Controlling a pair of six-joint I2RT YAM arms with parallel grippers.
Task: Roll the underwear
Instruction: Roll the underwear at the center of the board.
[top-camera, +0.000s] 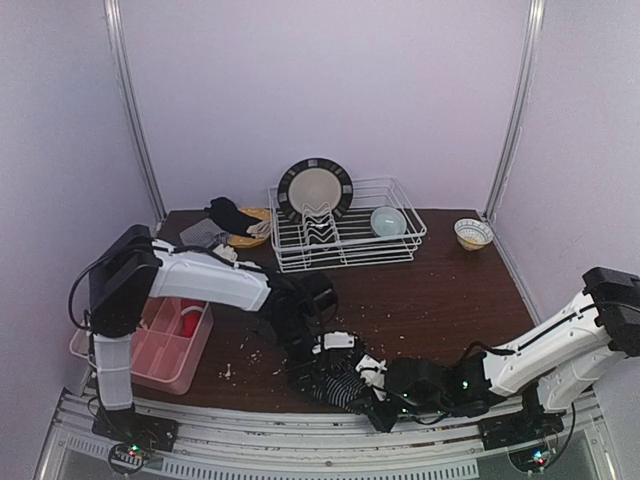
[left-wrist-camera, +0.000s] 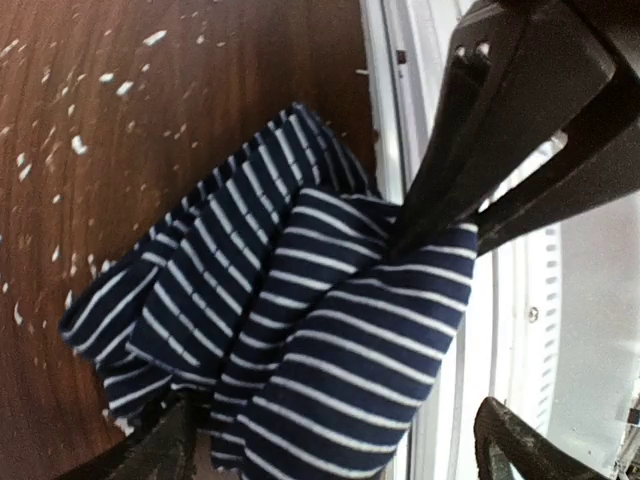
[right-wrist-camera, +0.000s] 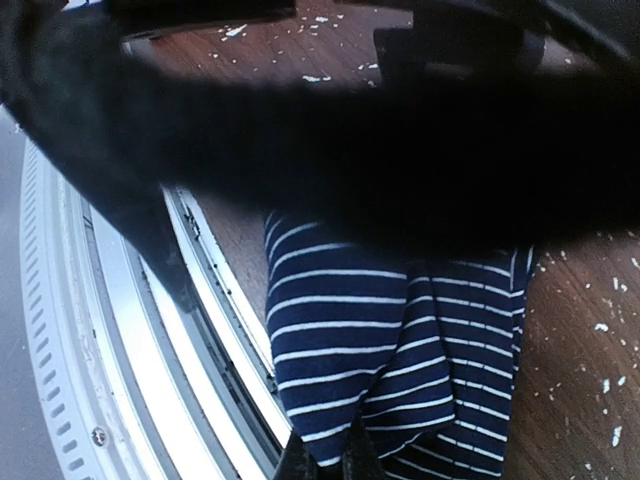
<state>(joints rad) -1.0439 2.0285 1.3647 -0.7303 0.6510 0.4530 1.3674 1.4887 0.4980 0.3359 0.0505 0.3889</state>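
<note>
Found dark navy-and-white striped cloth briefs (left-wrist-camera: 330, 330) bunched in loose folds right between the spread fingers (left-wrist-camera: 150, 452) of the left gripper (left-wrist-camera: 340, 445). Logged that hand as wide apart, gripping nothing, one finger at the cloth's edge. Saw right gripper (left-wrist-camera: 437, 233) just beyond, pressed together on an upper fold of the briefs, pinching cloth. Got only partial confirmation from right wrist view, mostly blocked by a dark blur. Located briefs on brown wooden tabletop (left-wrist-camera: 100, 250), directly under both hands, touching white metal edge rail (left-wrist-camera: 395, 120). Noted white crumbs (left-wrist-camera: 75, 145) on the wood beside left hand. Farther off, out past the left arm, spotted pink plastic compartment tray (top-camera: 95, 352). Beyond both hands, well apart, marked white wire dish rack (top-camera: 400, 240) and a black cloth piece (top-camera: 230, 213) near it, maybe another pair, too small to tell. Judged step as mid-roll on the striped pair: bundle loose, not yet tight. Would call next for right hand to hold its pinch while left closes on the free edge and turns it toward the pinched fold. Risked unravelling, or slipping onto the rail, if let go early.
</note>
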